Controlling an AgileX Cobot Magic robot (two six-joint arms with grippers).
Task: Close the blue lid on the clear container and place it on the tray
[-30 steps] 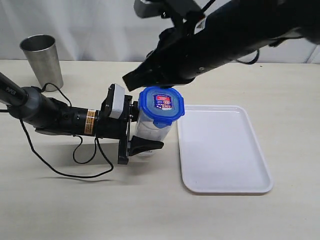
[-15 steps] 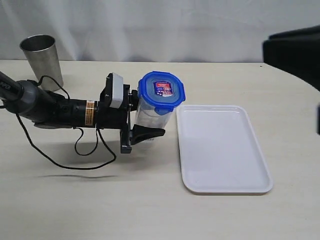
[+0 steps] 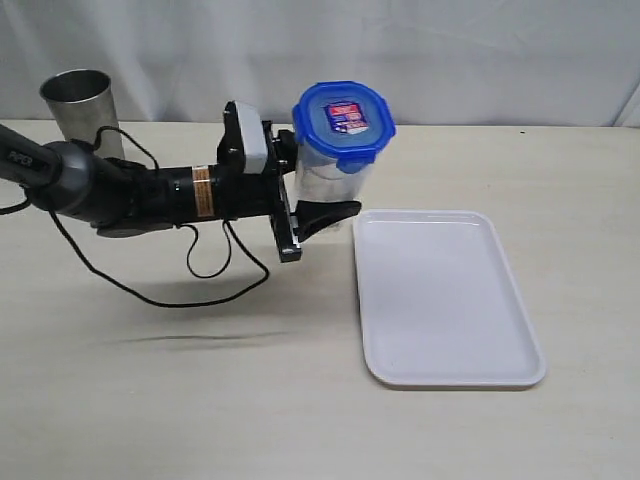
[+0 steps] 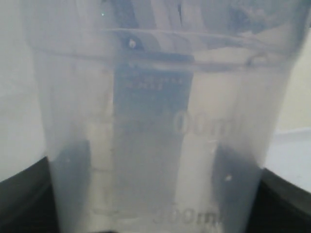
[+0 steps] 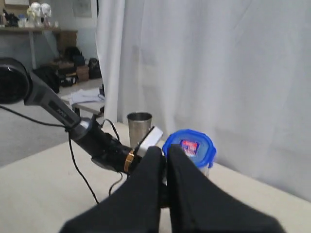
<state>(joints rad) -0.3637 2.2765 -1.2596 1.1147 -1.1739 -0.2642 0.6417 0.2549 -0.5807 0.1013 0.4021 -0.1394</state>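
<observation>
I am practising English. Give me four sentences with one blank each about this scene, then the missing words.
The lid on the clear container is ____.
The left gripper grips the ____.
The right gripper is ____.
The white tray lies on the ____.
Missing words: blue; container; shut; table.

A grey steel cup (image 3: 82, 115) stands upright on the beige table (image 3: 300, 400).

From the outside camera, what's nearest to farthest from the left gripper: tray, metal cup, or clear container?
1. clear container: held by the left gripper.
2. tray: close by, on the view's right.
3. metal cup: far back left, beside the arm.
</observation>
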